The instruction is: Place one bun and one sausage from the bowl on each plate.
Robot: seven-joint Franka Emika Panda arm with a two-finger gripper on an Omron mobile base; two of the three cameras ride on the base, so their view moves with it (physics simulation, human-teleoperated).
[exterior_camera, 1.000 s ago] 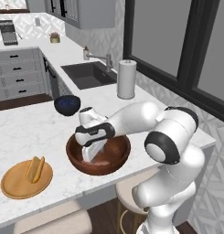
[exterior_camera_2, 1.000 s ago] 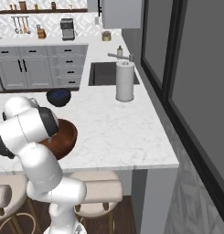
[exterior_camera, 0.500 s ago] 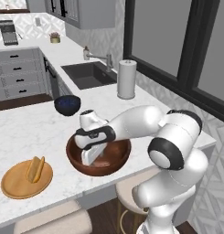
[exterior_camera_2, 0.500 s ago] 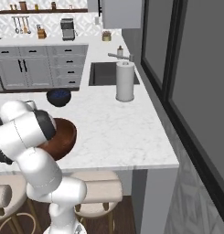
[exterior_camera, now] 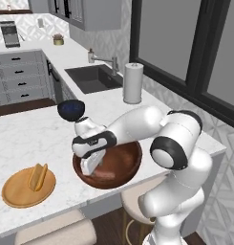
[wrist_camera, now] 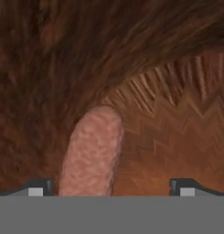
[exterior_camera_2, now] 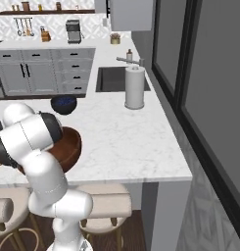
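Where the arm bends down over the front edge of the surface (exterior_camera: 27, 139), the claw (exterior_camera: 90, 166) reaches inside the bowl (exterior_camera: 130, 165), its jaws spread wide and closed on nothing. In the hand view the two finger tips (wrist_camera: 38, 188) stand far apart at the bottom, and the sausage (wrist_camera: 92, 153) lies lengthwise between them, closer to the left tip than to the right one. Its rounded far end points away from the claw toward the sloping wooden wall of the bowl (wrist_camera: 131, 50); its near end runs out of sight at the bottom of that view. Whether either tip touches the sausage I cannot tell.

From the left base view the sausage (exterior_camera: 103, 175) shows as a reddish strip on the floor of the bowl, just below the claw. The bowl sits at the near edge of the surface, and the arm hides part of its rim. In the right base view the arm covers most of the bowl (exterior_camera_2: 70, 147).

To the left of the bowl, well apart from it, lies the orange-tan plate (exterior_camera: 13, 194), with one bun (exterior_camera: 38, 176) resting on it, split side up. Behind the bowl stands a small dark blue bowl (exterior_camera: 70, 109), and farther back a paper towel roll (exterior_camera: 132, 83) stands upright beside the sink (exterior_camera: 90, 79).
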